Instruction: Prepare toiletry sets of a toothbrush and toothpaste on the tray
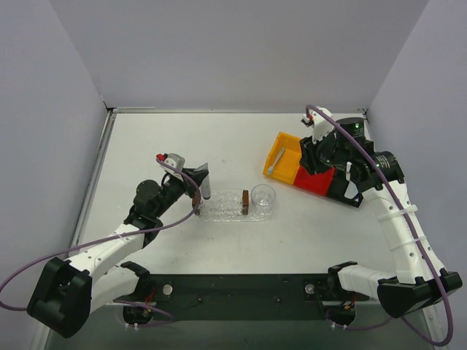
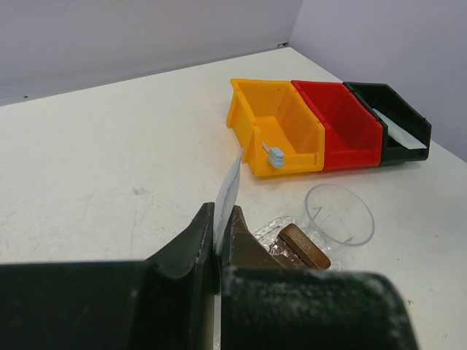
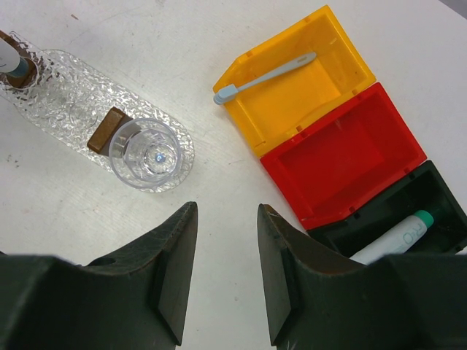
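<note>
Clamping the toothpaste flat between the pads of the left end effector, shut tight on it, tube upright for lowering cap-first. Just below: brown block at the tray end, probably its holder. Beyond, second block and clear cup at the tray's right end, ample room between the blocks. Farther off, toothbrush lying in the yellow bin, ahead of the right end effector, half-spread and empty.

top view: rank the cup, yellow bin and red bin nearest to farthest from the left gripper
1. Nearest: cup, on the tray's right end, right of the left gripper.
2. Next: yellow bin, farther right and back.
3. Farthest: red bin, adjoining the yellow one's right side.
</note>
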